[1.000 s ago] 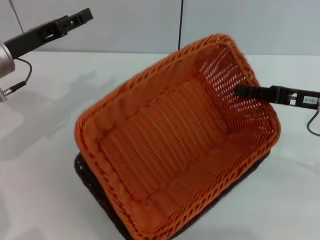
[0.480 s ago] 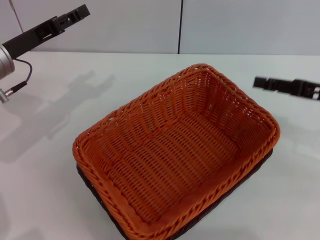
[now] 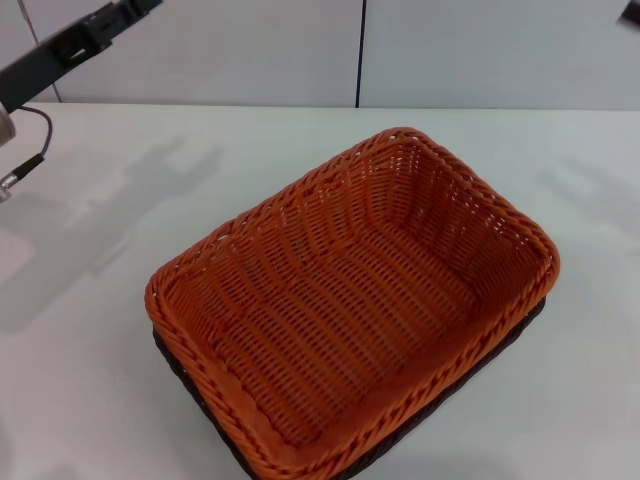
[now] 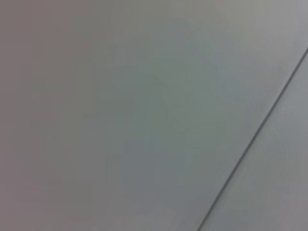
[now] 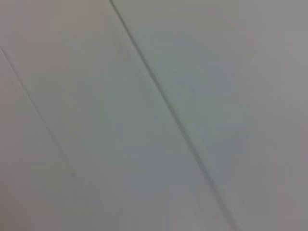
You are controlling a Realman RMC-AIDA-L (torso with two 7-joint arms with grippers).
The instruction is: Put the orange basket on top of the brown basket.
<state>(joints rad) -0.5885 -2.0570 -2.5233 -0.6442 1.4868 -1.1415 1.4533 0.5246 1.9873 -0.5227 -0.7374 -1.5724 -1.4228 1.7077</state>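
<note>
The orange basket (image 3: 345,305) sits level and nested on top of the brown basket (image 3: 478,366), in the middle of the white table in the head view. Only a dark strip of the brown basket shows below the orange rim, along its near sides. Nothing touches either basket. My left gripper (image 3: 95,28) is raised high at the far left, well away from the baskets and cut off by the picture's top edge. A dark sliver of my right gripper (image 3: 633,10) shows at the top right corner. Neither wrist view shows a basket.
The white table (image 3: 90,300) surrounds the baskets on all sides. A grey panelled wall (image 3: 250,50) with a dark vertical seam stands behind. A black cable (image 3: 30,165) hangs from the left arm. Both wrist views show only grey panels with seams.
The orange basket dropped from a tilt to lie flat in the brown one. The right gripper let go of its far rim and withdrew up and right. The left arm rose slightly.
</note>
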